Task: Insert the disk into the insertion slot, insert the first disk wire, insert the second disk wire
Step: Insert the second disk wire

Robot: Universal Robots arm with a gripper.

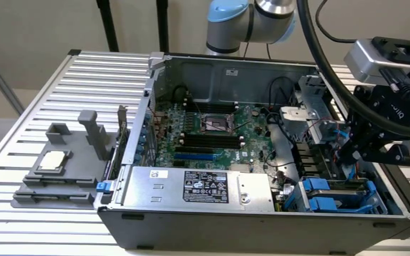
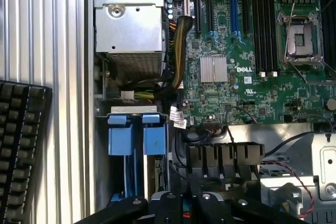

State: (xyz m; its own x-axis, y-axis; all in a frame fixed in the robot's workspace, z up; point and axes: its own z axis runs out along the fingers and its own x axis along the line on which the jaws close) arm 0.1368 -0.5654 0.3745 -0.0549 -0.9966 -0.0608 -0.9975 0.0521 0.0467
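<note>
We see black gripper (image 1: 354, 152) closed, inside open grey computer case (image 1: 262, 224), near right wall, above grey-blue drive cage with blue tabs (image 1: 340, 194).

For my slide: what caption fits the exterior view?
Black gripper lowered, shut, inside open grey computer case beside blue-tabbed drive cage.

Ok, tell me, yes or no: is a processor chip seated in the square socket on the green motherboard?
No: in the wrist view the square socket on the green motherboard sits bare inside its metal frame.
</note>
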